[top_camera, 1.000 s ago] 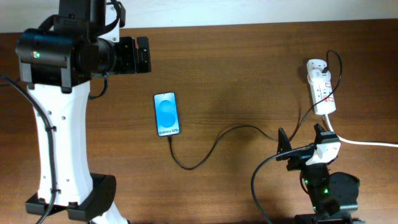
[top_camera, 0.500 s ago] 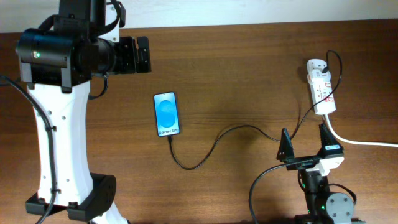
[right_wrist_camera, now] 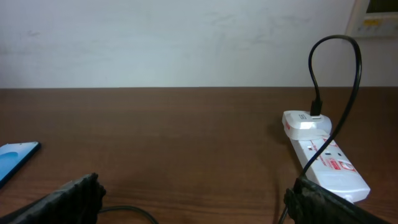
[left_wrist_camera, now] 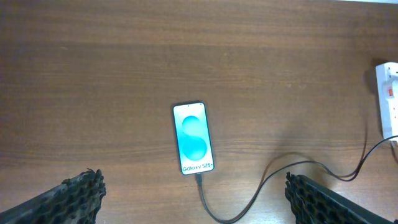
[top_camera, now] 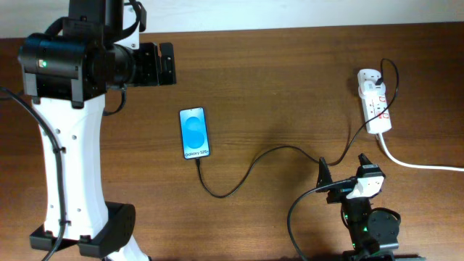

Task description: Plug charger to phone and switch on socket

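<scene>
The phone lies flat on the brown table with its blue screen up; it also shows in the left wrist view and at the left edge of the right wrist view. The charger is a thin black cable, its tip plugged into the phone's bottom edge, running right and up to the socket, where its other end sits in a white adapter. My left gripper is open, high above the phone. My right gripper is open and empty, low near the front, short of the socket.
The socket's thick white lead runs off the right edge. The left arm's white column stands at the left. A pale wall rises behind the table's far edge.
My right gripper has sunk toward the table and turned left, away from the socket's near end. The left arm, phone and cable have not moved.
</scene>
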